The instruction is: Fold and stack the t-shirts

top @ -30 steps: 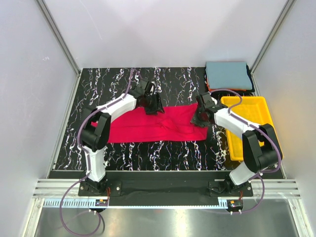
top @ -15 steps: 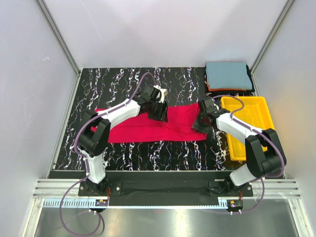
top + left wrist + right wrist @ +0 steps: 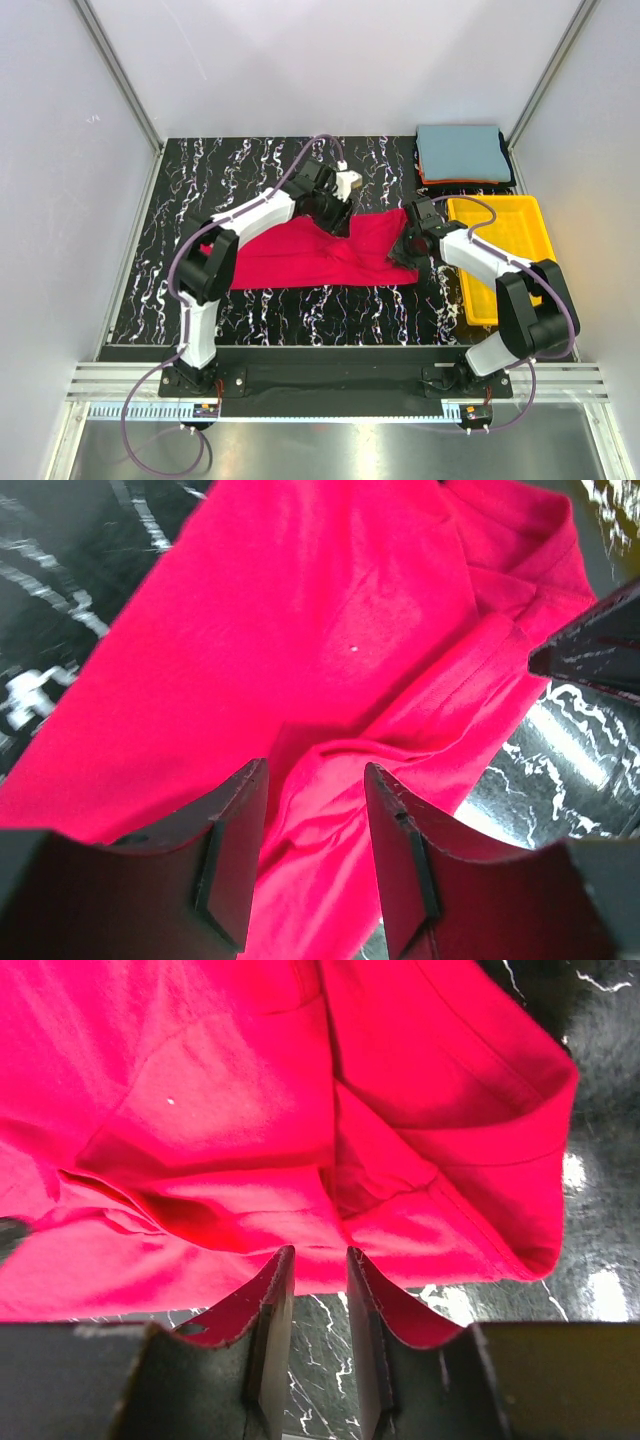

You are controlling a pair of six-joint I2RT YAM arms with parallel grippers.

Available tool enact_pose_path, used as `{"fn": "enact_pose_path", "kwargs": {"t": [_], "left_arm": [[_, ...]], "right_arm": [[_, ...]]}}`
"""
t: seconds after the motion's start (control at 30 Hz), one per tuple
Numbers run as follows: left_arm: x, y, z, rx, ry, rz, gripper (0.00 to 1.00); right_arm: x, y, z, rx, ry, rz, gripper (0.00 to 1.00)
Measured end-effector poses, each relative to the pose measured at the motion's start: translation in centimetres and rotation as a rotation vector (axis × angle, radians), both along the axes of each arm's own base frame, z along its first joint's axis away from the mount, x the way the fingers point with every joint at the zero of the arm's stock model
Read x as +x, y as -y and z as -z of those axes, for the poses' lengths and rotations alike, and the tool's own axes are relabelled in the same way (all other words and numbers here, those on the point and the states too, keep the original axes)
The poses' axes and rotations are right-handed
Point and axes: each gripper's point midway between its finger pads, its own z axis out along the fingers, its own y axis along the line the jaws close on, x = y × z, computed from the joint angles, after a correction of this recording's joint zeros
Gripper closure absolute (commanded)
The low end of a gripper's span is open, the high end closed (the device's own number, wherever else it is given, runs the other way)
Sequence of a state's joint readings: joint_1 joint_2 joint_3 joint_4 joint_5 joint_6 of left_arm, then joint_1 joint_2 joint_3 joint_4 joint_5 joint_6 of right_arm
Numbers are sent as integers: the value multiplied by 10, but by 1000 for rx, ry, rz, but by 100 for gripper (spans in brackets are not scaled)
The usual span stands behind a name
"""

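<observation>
A bright red t-shirt point(image 3: 300, 258) lies rumpled across the middle of the black marbled table point(image 3: 200, 180). My left gripper point(image 3: 335, 213) is over its inner part, right of centre. In the left wrist view that gripper point(image 3: 315, 770) has its jaws apart, with red cloth point(image 3: 330, 630) lying loose in the gap. My right gripper point(image 3: 405, 246) sits at the shirt's right end. Its view shows that gripper point(image 3: 320, 1252) with a narrow gap, tips at the red hem point(image 3: 420, 1250), bare table between the fingers. A folded grey-blue t-shirt point(image 3: 462, 152) tops a stack with an orange one point(image 3: 470, 182) beneath.
A yellow plastic tray point(image 3: 520, 215) stands at the right, just behind my right arm. The folded stack fills the back right corner. Grey walls and metal rails enclose the table on three sides.
My left gripper has travelled right over the shirt, and the cloth there has stayed as it was. The right gripper has barely moved.
</observation>
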State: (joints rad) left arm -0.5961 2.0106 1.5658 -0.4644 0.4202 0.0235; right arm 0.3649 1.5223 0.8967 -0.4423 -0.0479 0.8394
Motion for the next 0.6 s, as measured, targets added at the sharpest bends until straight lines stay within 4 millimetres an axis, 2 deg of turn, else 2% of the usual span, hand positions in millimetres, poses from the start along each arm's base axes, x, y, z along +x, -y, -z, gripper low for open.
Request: {"fn": "enact_pose_path", "kwargs": {"t": [0.17, 0.27, 0.47, 0.6], "left_arm": [[-7, 5, 23, 5, -43, 84, 52], [-11, 6, 29, 3, -59, 116, 52], [-11, 8, 27, -2, -51, 142, 54], [-10, 10, 26, -6, -46, 150, 62]], "right_arm": [[2, -1, 4, 18, -12, 4, 67], [4, 0, 8, 20, -18, 10, 68], [3, 2, 12, 19, -21, 17, 70], [5, 2, 13, 21, -17, 19, 71]]}}
